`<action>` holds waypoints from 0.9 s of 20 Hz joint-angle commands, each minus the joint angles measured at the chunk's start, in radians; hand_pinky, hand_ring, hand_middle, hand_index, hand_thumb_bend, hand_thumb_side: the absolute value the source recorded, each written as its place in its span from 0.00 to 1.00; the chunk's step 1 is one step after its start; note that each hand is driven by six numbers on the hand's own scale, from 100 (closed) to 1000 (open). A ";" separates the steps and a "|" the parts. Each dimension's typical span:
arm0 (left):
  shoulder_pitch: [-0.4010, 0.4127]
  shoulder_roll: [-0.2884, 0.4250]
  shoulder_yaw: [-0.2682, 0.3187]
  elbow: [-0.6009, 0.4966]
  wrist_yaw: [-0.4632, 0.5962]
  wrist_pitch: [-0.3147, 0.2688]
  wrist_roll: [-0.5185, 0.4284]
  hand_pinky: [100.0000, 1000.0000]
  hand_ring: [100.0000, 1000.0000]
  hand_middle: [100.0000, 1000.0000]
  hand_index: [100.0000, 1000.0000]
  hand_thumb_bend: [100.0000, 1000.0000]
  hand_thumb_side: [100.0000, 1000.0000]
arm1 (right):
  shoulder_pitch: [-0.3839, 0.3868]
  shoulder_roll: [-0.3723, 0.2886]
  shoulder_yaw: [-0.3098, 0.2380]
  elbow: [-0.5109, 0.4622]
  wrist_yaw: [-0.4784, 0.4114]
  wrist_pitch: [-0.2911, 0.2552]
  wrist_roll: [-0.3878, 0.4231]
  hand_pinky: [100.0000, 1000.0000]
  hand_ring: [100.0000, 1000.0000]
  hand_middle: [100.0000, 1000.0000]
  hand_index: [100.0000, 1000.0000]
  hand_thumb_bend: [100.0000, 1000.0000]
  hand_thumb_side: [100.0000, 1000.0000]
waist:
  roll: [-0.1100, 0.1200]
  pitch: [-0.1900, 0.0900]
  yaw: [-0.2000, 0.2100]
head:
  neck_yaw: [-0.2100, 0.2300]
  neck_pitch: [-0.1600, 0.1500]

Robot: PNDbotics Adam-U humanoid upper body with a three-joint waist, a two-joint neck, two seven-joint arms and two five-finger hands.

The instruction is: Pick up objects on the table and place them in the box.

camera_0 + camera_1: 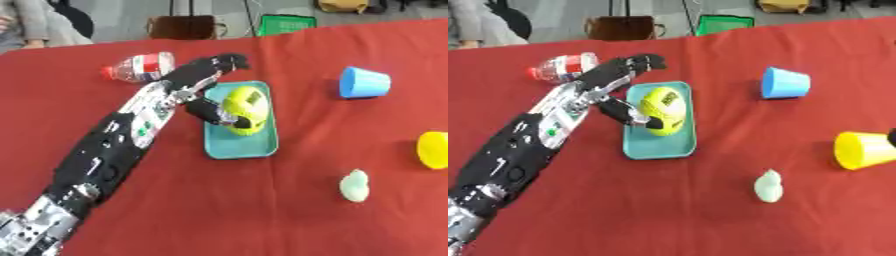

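the yellow-green ball (662,111) is sitting inside the teal tray (661,146), up in the tray's far half, and that tray is apparently acting as the box here. the left hand (203,80) is reaching over the tray's left rim with its fingers spread out past the tray's far-left corner and its thumb (208,111) hooking down along the ball's left side, touching it or very nearly. so it's looking like the drop-off is happening right now, not a pickup.

to finish this cleanly i'm thinking the hand should be opening wide and lifting straight up off the ball, because dragging sideways could be rolling it over the tray's low rim.

around the tray: a clear bottle with a red label (140,67) is lying just past the tray's far-left corner, a blue cup (362,82) is on its side off to the right, a yellow cup (865,149) farther right, and a pale green lump (768,186) near-right. the right hand is just barely showing at the right edge of the right eye view.
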 commanded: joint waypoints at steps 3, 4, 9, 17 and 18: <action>0.012 0.034 0.080 -0.127 -0.022 0.051 0.079 0.79 0.85 0.91 0.92 0.89 0.61 | -0.012 -0.009 -0.008 -0.006 -0.008 -0.002 -0.001 0.61 0.65 0.69 0.92 0.73 0.49 | -0.006 -0.017 0.003 | -0.009 0.006; 0.021 0.028 0.112 -0.171 0.018 0.069 0.112 0.72 0.82 0.90 0.91 0.86 0.58 | -0.012 -0.010 -0.010 -0.006 -0.008 -0.002 -0.003 0.61 0.65 0.69 0.92 0.73 0.50 | -0.008 -0.017 0.006 | -0.012 0.006; 0.104 0.025 0.214 -0.425 0.473 0.126 0.183 0.56 0.74 0.87 0.89 0.68 0.69 | -0.014 -0.012 -0.016 -0.007 -0.007 -0.001 -0.009 0.61 0.65 0.70 0.92 0.73 0.50 | -0.007 -0.011 0.018 | -0.018 0.006; 0.268 0.013 0.377 -0.623 1.047 0.131 0.182 0.51 0.69 0.82 0.86 0.68 0.76 | -0.014 -0.019 -0.026 -0.009 0.000 0.001 -0.020 0.61 0.65 0.70 0.92 0.73 0.50 | -0.008 -0.006 0.036 | -0.031 0.006; 0.288 0.007 0.385 -0.625 1.058 0.125 0.180 0.49 0.67 0.81 0.85 0.65 0.77 | -0.015 -0.019 -0.027 -0.009 0.000 0.001 -0.022 0.61 0.66 0.70 0.92 0.73 0.50 | -0.009 -0.004 0.039 | -0.030 0.006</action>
